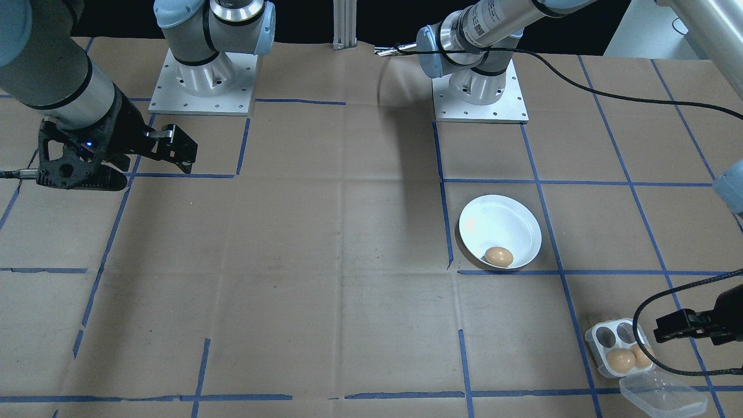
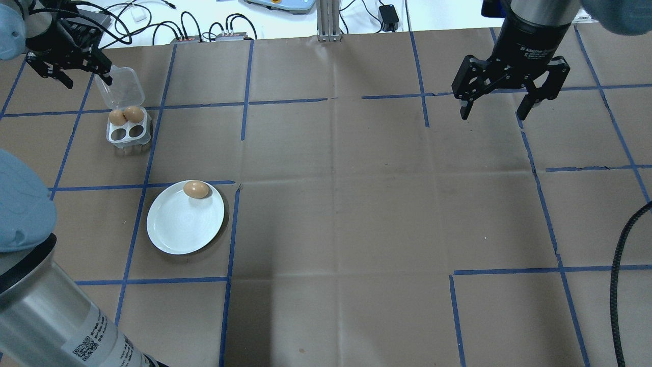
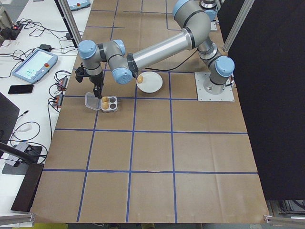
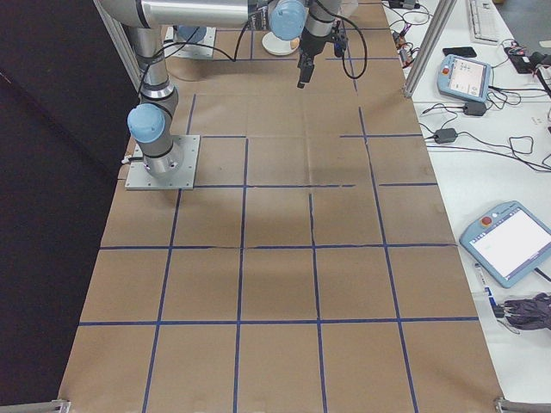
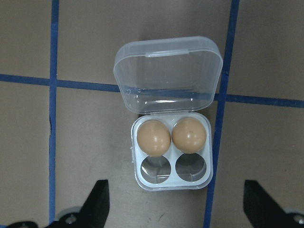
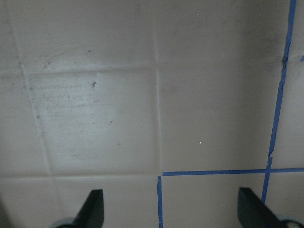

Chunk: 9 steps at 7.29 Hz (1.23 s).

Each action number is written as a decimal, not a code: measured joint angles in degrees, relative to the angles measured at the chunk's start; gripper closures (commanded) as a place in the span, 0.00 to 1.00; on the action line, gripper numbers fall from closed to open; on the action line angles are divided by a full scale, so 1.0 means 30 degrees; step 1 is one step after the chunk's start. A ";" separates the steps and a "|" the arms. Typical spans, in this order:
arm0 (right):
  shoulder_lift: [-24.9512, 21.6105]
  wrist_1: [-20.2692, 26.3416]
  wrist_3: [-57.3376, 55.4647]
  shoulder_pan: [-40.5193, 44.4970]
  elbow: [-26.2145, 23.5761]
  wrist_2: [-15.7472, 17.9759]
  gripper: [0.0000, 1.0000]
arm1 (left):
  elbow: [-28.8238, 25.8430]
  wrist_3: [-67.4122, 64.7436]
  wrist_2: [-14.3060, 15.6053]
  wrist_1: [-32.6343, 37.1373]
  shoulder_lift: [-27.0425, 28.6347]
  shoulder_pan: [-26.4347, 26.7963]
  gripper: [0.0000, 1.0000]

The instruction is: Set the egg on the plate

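Note:
A white plate point(image 2: 178, 229) lies on the table's left half, with one brown egg point(image 2: 196, 189) resting just inside its far rim; the front view shows the plate point(image 1: 493, 223) and that egg point(image 1: 498, 256) too. Beyond the plate sits a small four-hole egg tray point(image 2: 128, 133), lid swung open, with two brown eggs point(image 5: 153, 137) point(image 5: 189, 135) in its far holes. My left gripper point(image 2: 85, 79) hangs open and empty over the tray, looking straight down on it. On the far right my right gripper point(image 2: 493, 113) is open and empty above bare table.
Brown paper with a blue tape grid point(image 2: 244, 102) covers the table. The tray's clear lid point(image 5: 168, 71) lies flat beyond the tray. Cables and small devices point(image 2: 204, 30) lie past the far edge. A black cable point(image 2: 619, 265) hangs at the right.

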<state>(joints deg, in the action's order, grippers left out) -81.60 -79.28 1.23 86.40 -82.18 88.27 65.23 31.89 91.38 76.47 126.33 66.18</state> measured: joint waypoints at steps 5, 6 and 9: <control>-0.0010 0.0000 0.0000 -0.0001 0.0000 0.0000 0.00 | -0.0021 1.2686 0.0990 0.0212 0.0599 0.0065 0.00; -0.0008 0.0001 0.0000 0.0000 0.0000 -0.0006 0.00 | -0.0031 1.5422 0.0811 0.0165 0.0760 0.0076 0.00; -0.0014 0.0001 0.0000 -0.0001 0.0000 0.0003 0.00 | 0.0076 1.9256 0.0183 -0.0208 0.1618 0.0145 0.01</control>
<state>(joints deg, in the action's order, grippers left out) -81.64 -79.28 1.23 86.40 -82.18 88.28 65.45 89.66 91.92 75.84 131.19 66.62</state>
